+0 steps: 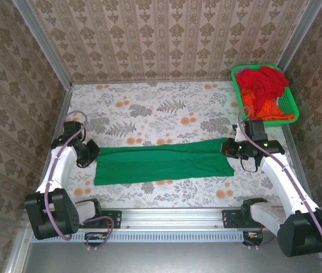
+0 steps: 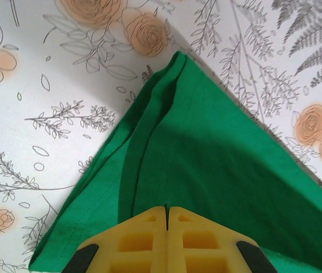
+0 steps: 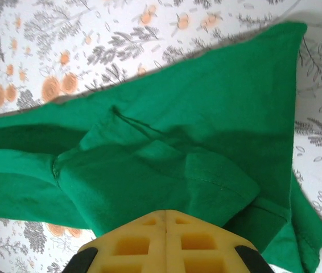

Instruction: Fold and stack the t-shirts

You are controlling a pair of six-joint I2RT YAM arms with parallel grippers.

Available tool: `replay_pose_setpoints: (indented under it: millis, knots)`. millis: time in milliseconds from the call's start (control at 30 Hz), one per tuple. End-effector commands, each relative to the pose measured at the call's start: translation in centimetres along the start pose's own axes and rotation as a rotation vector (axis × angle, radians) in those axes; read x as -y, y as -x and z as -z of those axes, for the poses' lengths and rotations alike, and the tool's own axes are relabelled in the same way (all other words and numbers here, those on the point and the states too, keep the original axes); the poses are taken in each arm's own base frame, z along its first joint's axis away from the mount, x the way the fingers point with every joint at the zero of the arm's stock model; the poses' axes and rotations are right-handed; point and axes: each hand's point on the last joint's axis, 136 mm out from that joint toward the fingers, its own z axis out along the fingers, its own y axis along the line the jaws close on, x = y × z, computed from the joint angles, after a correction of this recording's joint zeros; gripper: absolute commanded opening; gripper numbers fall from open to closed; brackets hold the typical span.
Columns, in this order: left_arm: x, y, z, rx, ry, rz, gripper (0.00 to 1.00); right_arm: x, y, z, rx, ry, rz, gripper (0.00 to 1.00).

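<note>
Yellow-fingered left gripper (image 2: 166, 211) and right gripper (image 3: 165, 215), both shut and empty above opposite ends of the dark green t-shirt (image 1: 161, 164), mid-fold, lengthwise-doubled on the tabletop (image 1: 149, 114); next, probably carry one end squarely over the other.
</note>
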Motion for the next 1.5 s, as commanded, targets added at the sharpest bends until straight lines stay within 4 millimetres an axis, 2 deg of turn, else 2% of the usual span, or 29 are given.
replay_pose_setpoints:
  millis: [0,433,633,667,733,767,833,900,1000,1067,1200,1267,1367,1467]
  knots:
    - [-0.8,-1.3,-0.2,-0.036,0.004,-0.001,0.00,0.9,-1.5,-0.2,-0.032,-0.032,-0.023,0.00]
    - [-2.5,-4.6,-3.2,-0.152,0.015,0.088,0.00,3.0,-2.8,-3.2,-0.091,-0.079,-0.055,0.00]
    - [-3.4,-5.1,-3.7,-0.165,0.053,0.107,0.00,3.4,-3.3,-4.0,-0.110,-0.086,-0.064,0.00]
    - [-3.5,-5.1,-3.7,-0.162,0.058,0.109,0.02,3.5,-3.3,-3.9,-0.108,-0.087,-0.063,0.07]
    - [-3.8,-5.0,-3.5,-0.155,0.074,0.112,0.19,3.4,-3.1,-3.5,-0.096,-0.089,-0.052,0.33]
    - [-3.8,-4.8,-3.1,-0.142,0.078,0.108,0.28,3.4,-2.8,-3.0,-0.078,-0.101,-0.045,0.49]
    - [-3.5,-4.0,-2.1,-0.096,0.073,0.093,0.43,3.2,-2.0,-1.9,-0.034,-0.116,-0.018,0.64]
    - [-2.8,-3.1,-0.9,-0.037,0.049,0.065,0.60,2.7,-1.0,-1.0,0.002,-0.111,0.003,0.73]
    - [-0.6,-2.0,0.1,0.016,0.001,-0.007,0.84,1.7,0.1,-1.0,0.021,-0.081,0.005,0.75]
    - [1.8,-1.6,0.1,0.017,-0.037,-0.078,0.90,0.7,0.7,-1.7,0.024,-0.052,0.012,0.75]
    - [7.5,-1.7,-1.6,-0.016,-0.145,-0.182,0.93,-1.9,1.0,-4.3,0.003,-0.016,0.054,0.75]
    - [9.1,-1.9,-2.9,-0.043,-0.150,-0.212,0.93,-2.7,0.6,-5.6,-0.024,-0.018,0.065,0.75]
    - [9.9,-2.2,-4.9,-0.086,-0.133,-0.220,0.90,-4.0,-0.6,-7.7,-0.074,-0.003,0.068,0.75]
    - [8.9,-2.7,-6.5,-0.120,-0.085,-0.220,0.87,-4.5,-1.4,-9.0,-0.110,-0.021,0.087,0.75]
